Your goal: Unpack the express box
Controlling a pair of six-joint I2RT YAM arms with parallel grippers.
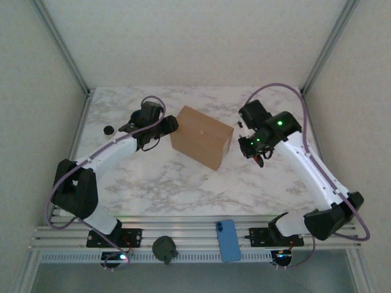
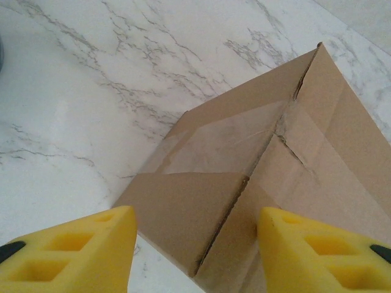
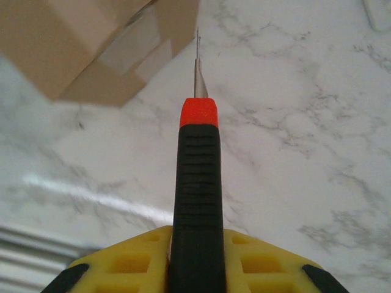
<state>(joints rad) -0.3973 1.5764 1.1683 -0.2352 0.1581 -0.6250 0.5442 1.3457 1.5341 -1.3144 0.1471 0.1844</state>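
The express box (image 1: 201,137) is a plain brown carton lying mid-table, seen close in the left wrist view (image 2: 244,171) with clear tape and a split seam between its end flaps. My left gripper (image 2: 195,256) is open at the box's left end (image 1: 168,126); its yellow fingers (image 2: 67,256) stand either side of a flap corner. My right gripper (image 3: 197,262) is shut on a black utility knife with a red collar (image 3: 197,183). The blade points at the box's taped right end (image 3: 79,43), its tip just beside the cardboard edge. In the top view this gripper (image 1: 247,144) sits right of the box.
A small black round object (image 1: 109,129) lies on the marble at the left. A blue phone (image 1: 228,240) and a dark round item (image 1: 164,248) rest on the front rail between the arm bases. Frame posts and walls close in the back corners.
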